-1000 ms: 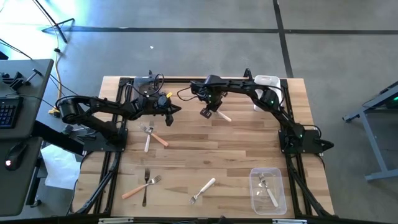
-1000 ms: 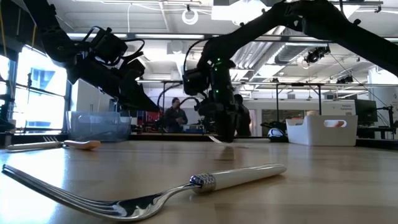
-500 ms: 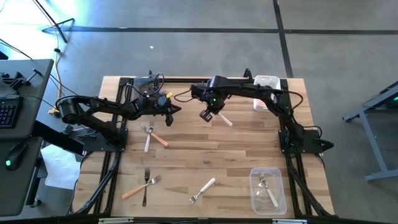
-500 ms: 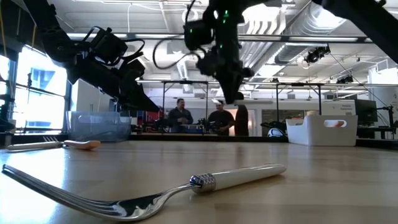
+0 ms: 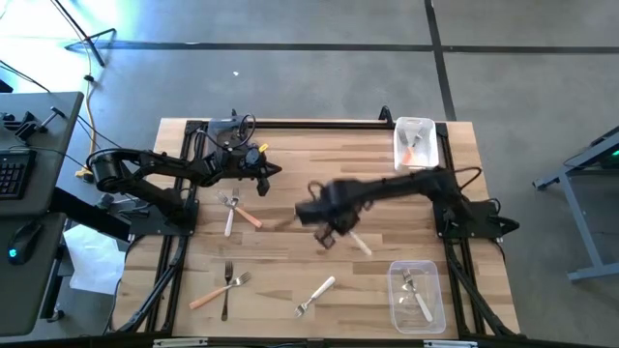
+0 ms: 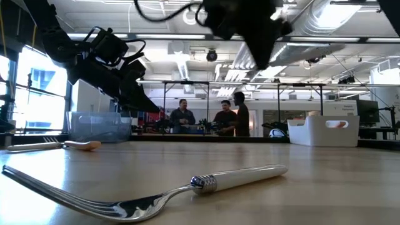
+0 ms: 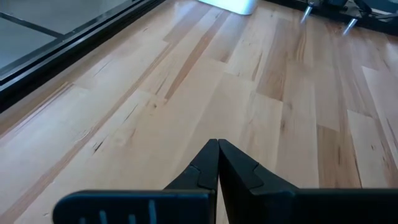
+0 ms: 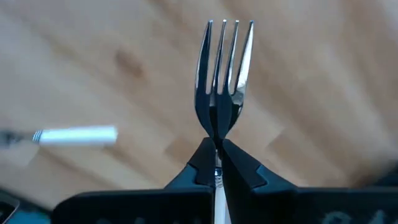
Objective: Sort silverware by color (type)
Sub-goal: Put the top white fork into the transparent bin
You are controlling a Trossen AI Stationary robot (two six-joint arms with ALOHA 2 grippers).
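No legible writing. Clear bin (image 5: 417, 295), lower right: two forks. White bin (image 5: 416, 142), upper right: orange-handled piece. Right gripper (image 5: 327, 235), centre, clamps white fork (image 8: 224, 74) above table. Left gripper (image 5: 274, 170), upper left, closed, empty. Other forks (image 5: 232, 210) lie left and bottom.

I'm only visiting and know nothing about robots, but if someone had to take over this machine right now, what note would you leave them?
Right hand: shut on a white-handled fork, carried above the middle of the table.
Left hand: shut, empty, waiting over the far left of the table.
Done: the clear bin at the near right holds white-handled forks; the white bin at the far right holds an orange-handled piece.
Left: the carried fork probably goes to the clear bin. Loose on the table: a crossed pair on the left, white and orange; another pair at the near left, orange and dark; one white fork at the near middle.
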